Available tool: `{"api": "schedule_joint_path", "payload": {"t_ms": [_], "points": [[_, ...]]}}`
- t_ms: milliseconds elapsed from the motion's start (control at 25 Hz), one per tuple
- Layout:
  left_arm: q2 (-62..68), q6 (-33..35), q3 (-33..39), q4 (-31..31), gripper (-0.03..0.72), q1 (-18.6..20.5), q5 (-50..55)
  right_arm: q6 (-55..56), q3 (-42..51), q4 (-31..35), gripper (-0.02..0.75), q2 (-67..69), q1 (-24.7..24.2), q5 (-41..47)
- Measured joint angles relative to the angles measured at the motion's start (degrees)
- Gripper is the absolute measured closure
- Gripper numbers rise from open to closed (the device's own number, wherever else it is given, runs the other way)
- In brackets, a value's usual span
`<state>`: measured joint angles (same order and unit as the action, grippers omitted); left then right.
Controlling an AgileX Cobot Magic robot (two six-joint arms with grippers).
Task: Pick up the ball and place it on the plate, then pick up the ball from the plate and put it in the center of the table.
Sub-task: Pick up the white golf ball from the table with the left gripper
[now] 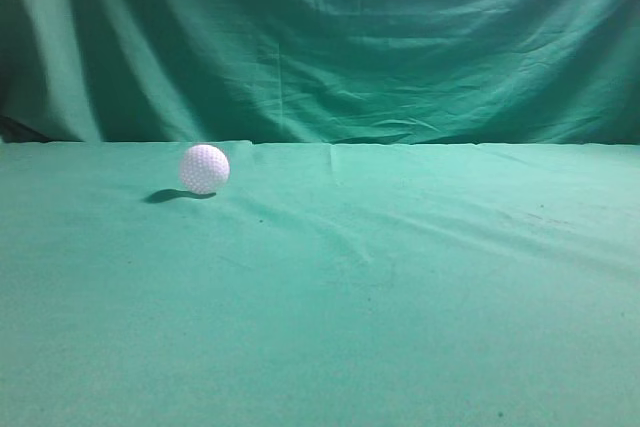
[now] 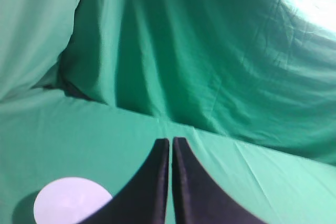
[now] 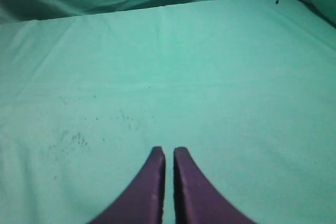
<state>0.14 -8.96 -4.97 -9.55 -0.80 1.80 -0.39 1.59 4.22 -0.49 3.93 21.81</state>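
On the worktop (image 1: 420,287), far left, the ball (image 1: 205,168) sat alone; my left hand (image 2: 171,142) and right hand (image 3: 169,153) were both closed, gripping nothing.

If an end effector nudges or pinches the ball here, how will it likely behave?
The ball is a round sphere resting loose on the table, so a nudge would probably send it rolling. Its dimpled, hard-looking surface suggests it stays rigid yet could squirt from an off-centre pinch. The wrinkled cloth may slow it slightly.

Draped, creased green cloth backdrop (image 1: 330,37) behind, brighter sheen toward its upper right.
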Motion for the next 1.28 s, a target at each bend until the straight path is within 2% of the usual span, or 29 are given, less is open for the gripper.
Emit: {"api": "schedule_joint_path", "payload": {"t_ms": [200,320,480,680,800,1000,1120,1280], "points": [[8.17,-0.02,-8.93,0.10,0.688,0.00,10.02,0.00,0.00,0.00,0.689,0.00,0.00,0.00],[13.98,2.54,-13.82,-0.11,0.688,-1.42,16.32,0.00,0.00,0.00,0.689,0.00,0.00,0.00],[19.51,3.48,-16.25,-0.24,0.688,-3.82,15.79,0.00,0.00,0.00,0.689,0.00,0.00,0.00],[22.16,4.11,-16.48,-3.22,0.688,-4.04,12.94,0.00,0.00,0.00,0.689,0.00,0.00,0.00],[24.48,9.15,-19.48,-3.34,0.688,-4.04,15.96,0.00,0.00,0.00,0.689,0.00,0.00,0.00],[34.98,23.04,-29.68,-5.63,0.688,-4.53,32.97,0.00,0.00,0.00,0.689,0.00,0.00,0.00],[43.02,29.74,-35.39,-9.61,0.688,-6.79,39.80,0.00,0.00,0.00,0.689,0.00,0.00,0.00],[52.12,31.93,-39.95,-10.96,0.688,-12.07,41.22,0.00,0.00,0.00,0.689,0.00,0.00,0.00]]}}
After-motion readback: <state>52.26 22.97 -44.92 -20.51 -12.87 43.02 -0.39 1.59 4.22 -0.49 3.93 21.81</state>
